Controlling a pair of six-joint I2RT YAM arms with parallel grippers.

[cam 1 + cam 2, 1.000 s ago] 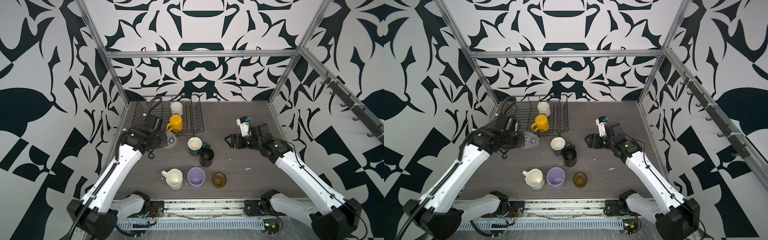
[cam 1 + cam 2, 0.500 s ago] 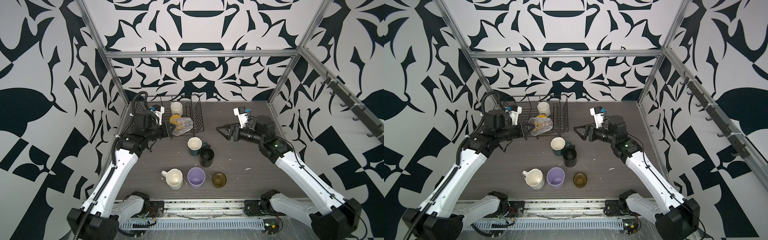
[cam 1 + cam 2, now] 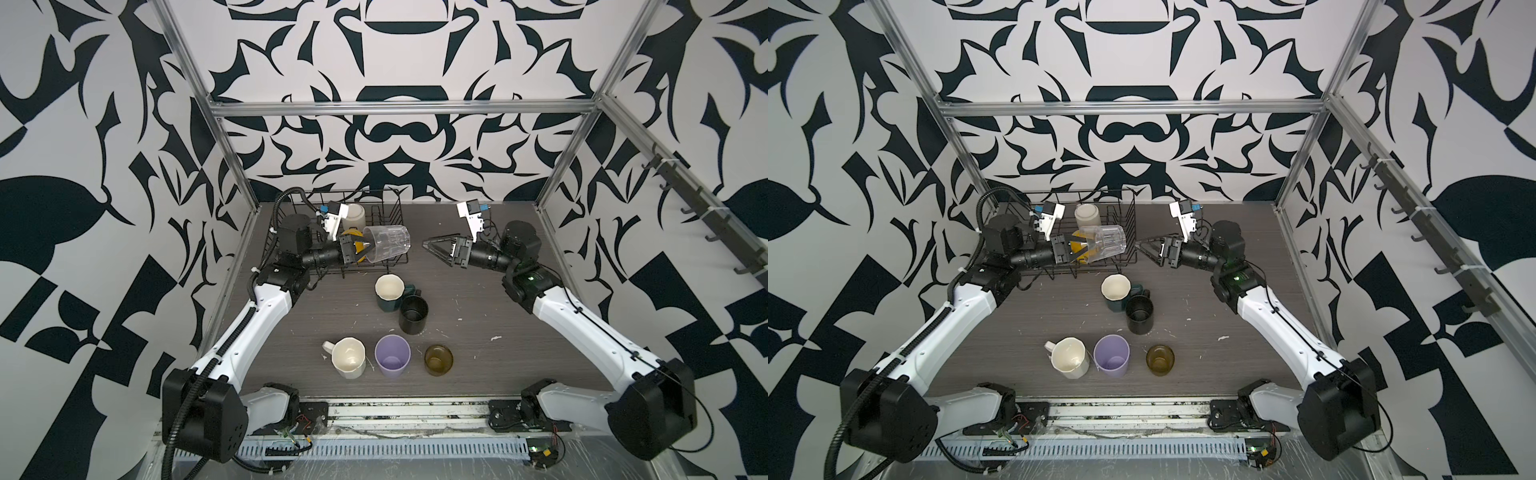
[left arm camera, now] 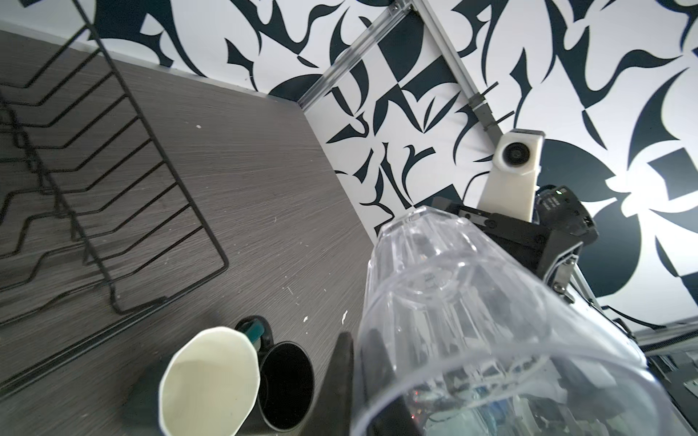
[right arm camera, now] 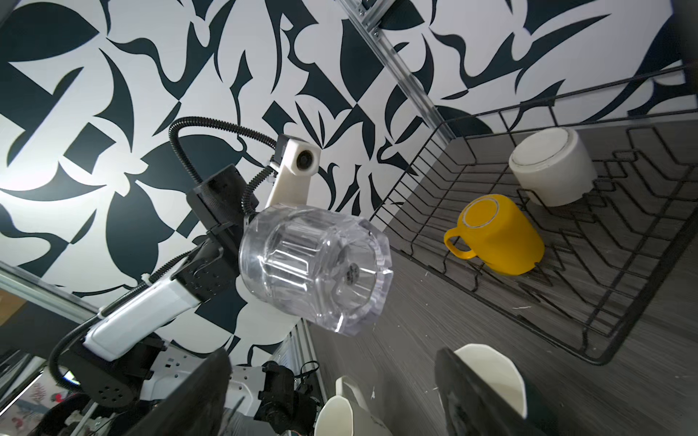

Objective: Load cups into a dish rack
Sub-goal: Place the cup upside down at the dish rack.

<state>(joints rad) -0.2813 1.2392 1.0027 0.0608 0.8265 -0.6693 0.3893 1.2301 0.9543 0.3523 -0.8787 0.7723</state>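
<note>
Nearest you on the surface stand a cream mug, a lilac tumbler and a brown glass. Behind them a green mug sits just beside a black mug. Your left tool grips a clear glass sideways, raised near the rack's front corner. Your right tool gapes wide, empty. A yellow mug and a white mug sit upside down in the rack.

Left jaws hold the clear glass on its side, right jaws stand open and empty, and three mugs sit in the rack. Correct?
No: the dish rack holds two mugs, not three: the yellow mug and the white mug, as the right wrist view shows. The rest stands.
</note>
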